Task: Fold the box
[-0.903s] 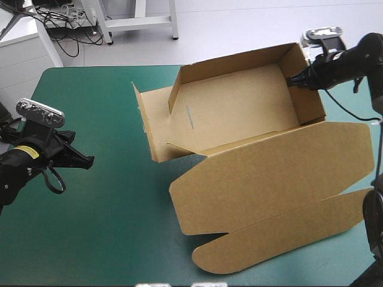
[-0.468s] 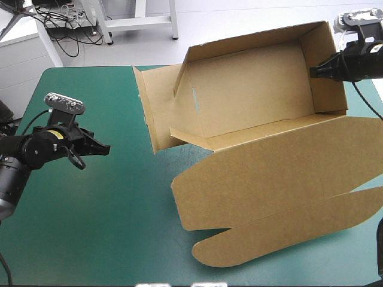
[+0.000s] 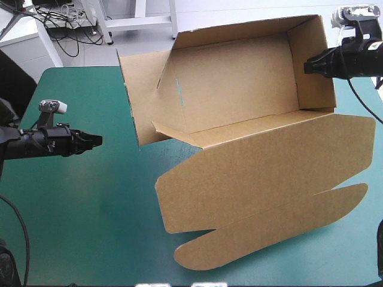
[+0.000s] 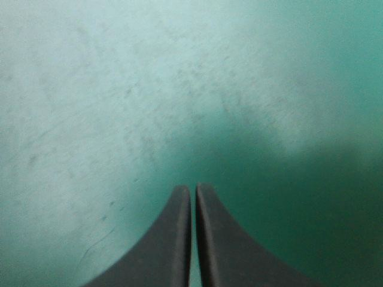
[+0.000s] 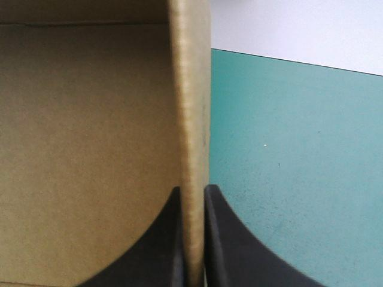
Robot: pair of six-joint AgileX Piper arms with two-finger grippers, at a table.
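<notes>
One right hand point(image 3: 307, 64) on the box point(image 3: 239, 78)

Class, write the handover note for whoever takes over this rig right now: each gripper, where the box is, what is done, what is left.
Right gripper: shut on the box, pinching its right end wall.
Left gripper: shut, empty, above the teal-green cover, left of the box.
Done: tray walls raised; lid hangs open toward the near edge.
Left: tuck the loose left end flap.

A robotics lab, it seems: a left end effector point(image 3: 97, 140) and a right end effector point(image 3: 307, 66) on black arms point(image 3: 36, 146) over a teal-green surface point(image 3: 90, 227); loose cables point(image 3: 60, 15) and white stand legs point(image 3: 173, 21) on the pale floor point(image 3: 239, 11) beyond.
</notes>
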